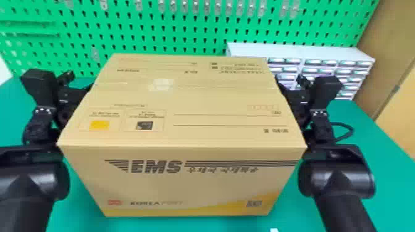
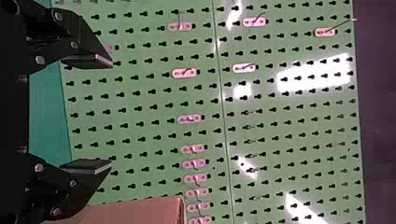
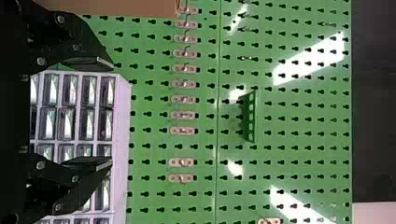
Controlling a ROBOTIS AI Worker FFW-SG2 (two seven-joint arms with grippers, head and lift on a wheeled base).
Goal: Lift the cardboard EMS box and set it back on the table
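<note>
The cardboard EMS box (image 1: 182, 182) is upright between the two arms, its taped top and printed front facing me; whether its underside touches the table cannot be told. My left gripper (image 1: 72, 95) is against or close beside the box's left side, and my right gripper (image 1: 295, 97) is likewise at its right side. In the left wrist view the left gripper (image 2: 112, 114) stands open, nothing between its fingers, with the box (image 2: 144, 211) alongside. The right gripper (image 3: 112, 112) is open and empty too in the right wrist view, the box (image 3: 126, 6) beside it.
The green table (image 1: 370, 132) extends around the box. Behind it rises a green pegboard (image 1: 173, 31) with hooks. A white drawer cabinet (image 1: 324, 54) stands at the back right, near a brown wooden panel (image 1: 383, 52). A black cable loop (image 1: 347, 131) lies beside the right arm.
</note>
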